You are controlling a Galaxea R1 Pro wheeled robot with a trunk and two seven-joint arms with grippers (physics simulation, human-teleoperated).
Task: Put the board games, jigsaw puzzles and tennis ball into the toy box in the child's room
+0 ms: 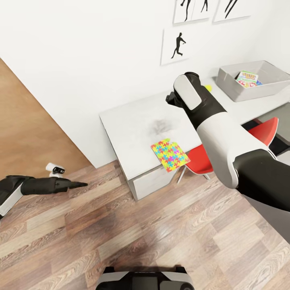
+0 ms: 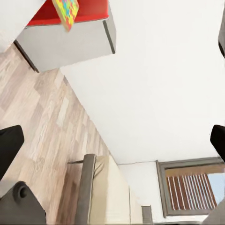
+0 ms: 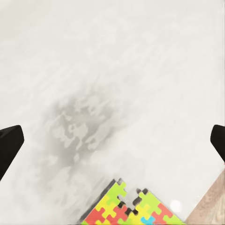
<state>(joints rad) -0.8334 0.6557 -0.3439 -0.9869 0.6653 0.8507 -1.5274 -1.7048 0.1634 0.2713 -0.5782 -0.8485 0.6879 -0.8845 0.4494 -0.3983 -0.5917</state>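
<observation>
At the bench's (image 1: 133, 121) six o'clock edge, the jigsaw puzzle (image 1: 170, 154) is overhanging; the right tool (image 3: 112, 140), hovering with jaws apart, risks nudging it off.

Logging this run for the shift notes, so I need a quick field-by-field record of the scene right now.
right gripper: open, over the table, holding nothing
left gripper: open, low over the wood floor
jigsaw puzzle: flat at the table's front edge, overhanging the red chair
toy box: at the table's far end, a board game inside
tennis ball: mostly hidden behind the right arm
</observation>
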